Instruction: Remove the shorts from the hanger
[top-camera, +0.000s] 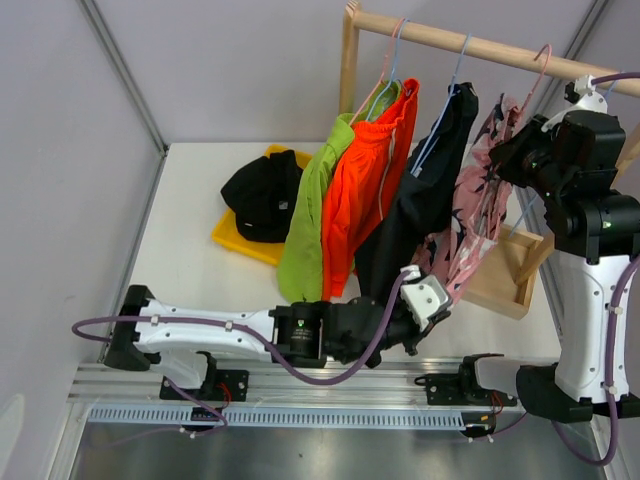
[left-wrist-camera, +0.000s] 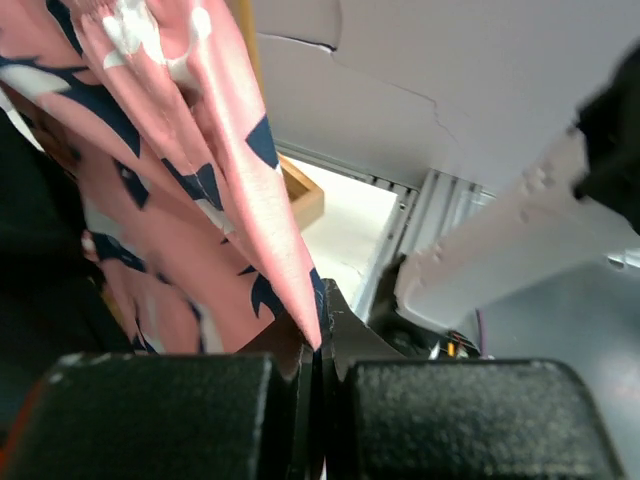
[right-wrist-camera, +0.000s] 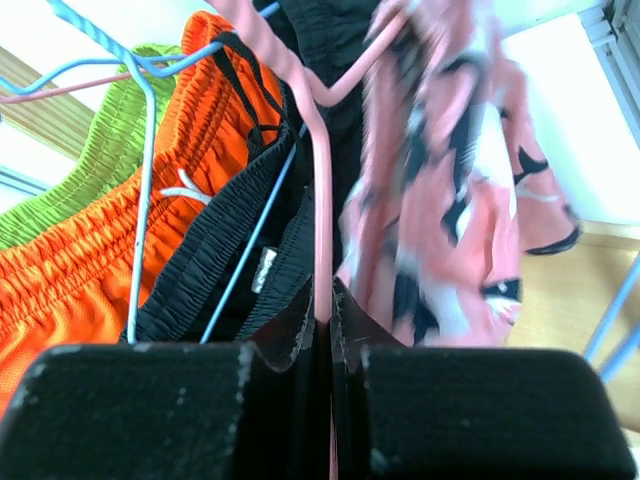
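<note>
Several shorts hang on hangers from a wooden rod (top-camera: 480, 45): lime green (top-camera: 310, 220), orange (top-camera: 365, 190), black (top-camera: 430, 190) and pink patterned shorts (top-camera: 475, 225). My left gripper (top-camera: 437, 305) sits low at the pink shorts' bottom hem. In the left wrist view it (left-wrist-camera: 320, 345) is shut on a corner of the pink fabric (left-wrist-camera: 200, 200). My right gripper (top-camera: 515, 150) is up beside the pink hanger (top-camera: 543, 60). In the right wrist view it (right-wrist-camera: 322, 310) is shut on the pink hanger's bar (right-wrist-camera: 318, 200), with the pink shorts (right-wrist-camera: 450, 200) draped to its right.
Another pair of black shorts (top-camera: 262, 195) lies on a yellow board (top-camera: 235, 240) at the back left of the table. The rack's wooden base (top-camera: 505, 280) stands under the pink shorts. Blue hangers (right-wrist-camera: 140, 150) carry the orange (right-wrist-camera: 80, 280) and black shorts (right-wrist-camera: 230, 250).
</note>
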